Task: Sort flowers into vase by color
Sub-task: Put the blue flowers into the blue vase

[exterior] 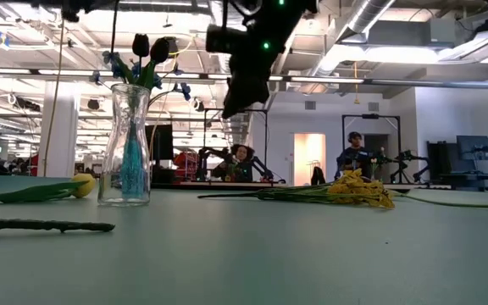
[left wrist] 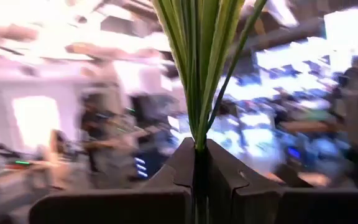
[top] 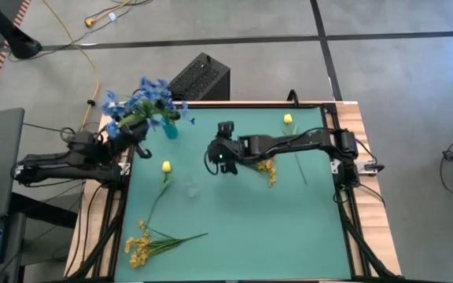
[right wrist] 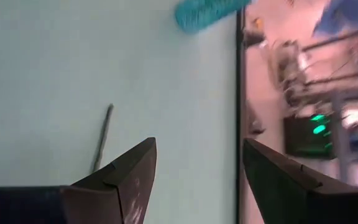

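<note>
Gripping a bundle of green stalks, the left gripper (left wrist: 199,168) has its two fingers pressed together on the stems, which rise straight out from between them in the left wrist view. In the high view this gripper (top: 129,130) sits at the table's far left corner, and the blue flower spray (top: 141,101) it holds spreads out beside the teal vase. The low view shows the clear glass vase (exterior: 131,144) standing upright on the green table (exterior: 312,254), the teal one behind showing through it, with dark flower heads (exterior: 151,48) just above its mouth.

The right gripper (right wrist: 197,180) hangs over the middle of the table with its fingers well apart and nothing between them; in the high view it (top: 221,161) hovers just left of a yellow spray (top: 268,168) lying flat.

A yellow bud stem (top: 165,167) lies near the glass vase, bud toward the far edge and stalk running toward the near edge. Another yellow bud stem (top: 288,119) lies at the far right, its stalk also running toward the near edge. A second yellow spray (top: 141,245) lies at the near left corner, blossoms left and stalks pointing right.
</note>
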Robot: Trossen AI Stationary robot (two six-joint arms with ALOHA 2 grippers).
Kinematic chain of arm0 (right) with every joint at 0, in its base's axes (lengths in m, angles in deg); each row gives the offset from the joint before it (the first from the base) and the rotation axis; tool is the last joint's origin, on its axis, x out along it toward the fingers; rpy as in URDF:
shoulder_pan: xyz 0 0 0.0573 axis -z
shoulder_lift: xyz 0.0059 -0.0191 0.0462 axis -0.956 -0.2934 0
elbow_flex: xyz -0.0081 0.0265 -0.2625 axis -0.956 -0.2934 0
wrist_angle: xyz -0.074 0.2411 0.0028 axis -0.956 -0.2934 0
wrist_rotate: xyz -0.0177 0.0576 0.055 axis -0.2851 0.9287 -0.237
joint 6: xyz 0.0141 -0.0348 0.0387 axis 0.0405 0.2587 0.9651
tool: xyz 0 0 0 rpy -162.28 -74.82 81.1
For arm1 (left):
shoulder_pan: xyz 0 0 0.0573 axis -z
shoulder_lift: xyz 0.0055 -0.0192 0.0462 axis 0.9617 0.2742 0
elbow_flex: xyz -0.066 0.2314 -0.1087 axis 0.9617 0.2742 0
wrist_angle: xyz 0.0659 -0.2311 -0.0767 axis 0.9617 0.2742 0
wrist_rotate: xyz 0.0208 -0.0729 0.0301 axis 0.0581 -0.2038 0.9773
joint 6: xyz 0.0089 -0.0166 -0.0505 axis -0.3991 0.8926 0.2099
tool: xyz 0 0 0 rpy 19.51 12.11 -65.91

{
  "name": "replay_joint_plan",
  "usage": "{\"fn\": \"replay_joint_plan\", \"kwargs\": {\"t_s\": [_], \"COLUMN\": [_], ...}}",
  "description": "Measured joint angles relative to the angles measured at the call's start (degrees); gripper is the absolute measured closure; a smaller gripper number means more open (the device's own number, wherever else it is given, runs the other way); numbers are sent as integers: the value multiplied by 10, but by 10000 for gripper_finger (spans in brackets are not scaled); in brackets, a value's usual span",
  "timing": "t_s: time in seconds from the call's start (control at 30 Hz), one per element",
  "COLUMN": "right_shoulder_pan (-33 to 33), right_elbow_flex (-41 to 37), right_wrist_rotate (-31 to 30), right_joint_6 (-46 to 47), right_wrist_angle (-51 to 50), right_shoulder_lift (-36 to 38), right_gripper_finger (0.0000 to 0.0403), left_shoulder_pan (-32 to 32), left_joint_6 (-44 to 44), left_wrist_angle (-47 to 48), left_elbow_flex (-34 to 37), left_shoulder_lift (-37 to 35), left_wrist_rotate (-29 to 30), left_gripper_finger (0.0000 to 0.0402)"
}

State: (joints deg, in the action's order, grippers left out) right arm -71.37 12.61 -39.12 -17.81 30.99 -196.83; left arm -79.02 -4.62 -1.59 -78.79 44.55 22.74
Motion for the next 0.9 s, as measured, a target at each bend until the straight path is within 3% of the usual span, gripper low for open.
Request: {"fn": "replay_joint_plan", "kwargs": {"t_s": [0.1,0.2,0.33,0.6,0.7,0.77,0.9], "right_shoulder_pan": [21,38,51,33,29,30,31], "right_elbow_flex": [0,0,0,-14,-79,-144,-277], "right_wrist_rotate": [40,75,115,120,124,165,389], "right_joint_6": [31,52,57,47,49,52,100], "right_wrist_angle": [-16,-22,-15,27,125,219,517], "right_shoulder_lift": [0,0,0,47,94,133,195], "right_gripper_finger": [138,138,138,146,162,174,193], "left_shoulder_pan": [0,0,0,0,1,1,1], "left_joint_6": [-45,-65,-40,60,98,117,135], "left_wrist_angle": [-129,-205,-205,-202,-196,-196,-186], "left_elbow_flex": [65,111,122,122,122,122,122], "left_shoulder_lift": [-2,-2,-2,-8,-8,-8,-6], "left_wrist_rotate": [33,20,-81,-256,-361,-420,-455], "left_gripper_finger": [400,401,401,401,401,401,401]}}
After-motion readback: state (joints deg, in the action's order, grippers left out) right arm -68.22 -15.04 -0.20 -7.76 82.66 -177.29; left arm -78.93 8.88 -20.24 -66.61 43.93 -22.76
